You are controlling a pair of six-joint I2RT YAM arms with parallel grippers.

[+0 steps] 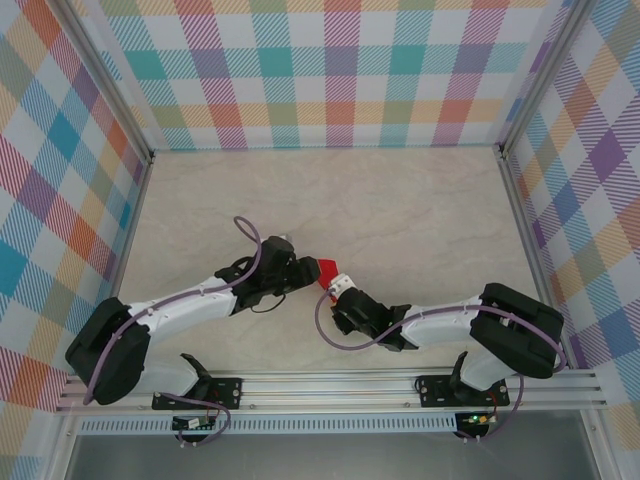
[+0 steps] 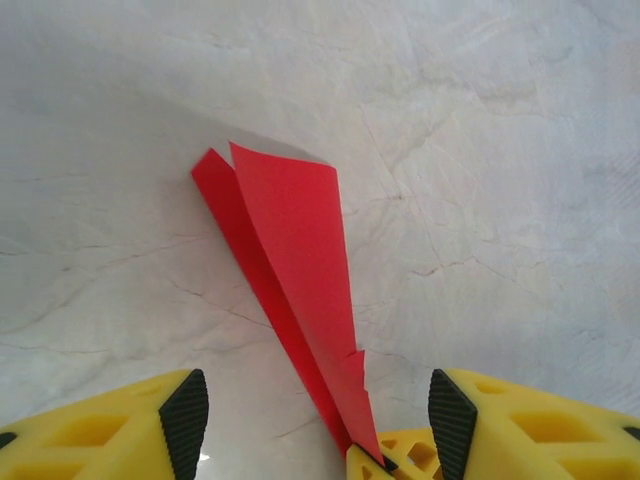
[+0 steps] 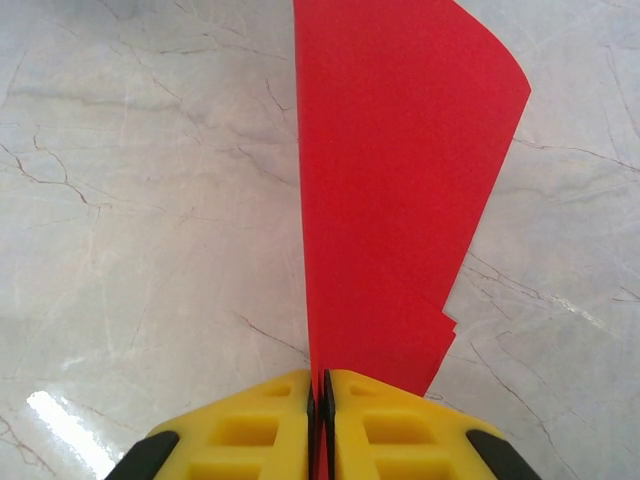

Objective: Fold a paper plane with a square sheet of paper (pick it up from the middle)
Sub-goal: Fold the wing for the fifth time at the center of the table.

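The red sheet of paper (image 1: 325, 268) is folded into a slim pointed dart, like a paper plane, and is held up over the table between the two arms. My right gripper (image 3: 320, 400) is shut on its lower folded edge, and the paper (image 3: 400, 180) rises as a tall blade straight ahead of the jaws. My left gripper (image 2: 318, 410) is open, its black pads (image 2: 185, 410) standing wide on either side of the paper (image 2: 295, 260) without touching it. The right gripper's yellow fingertips (image 2: 400, 458) pinch the paper's narrow end at the bottom of the left wrist view.
The pale marble-patterned tabletop (image 1: 400, 210) stretches behind the grippers. Checked cloth walls (image 1: 330, 70) on a metal frame close in the back and both sides. An aluminium rail (image 1: 330, 385) with the arm bases runs along the near edge.
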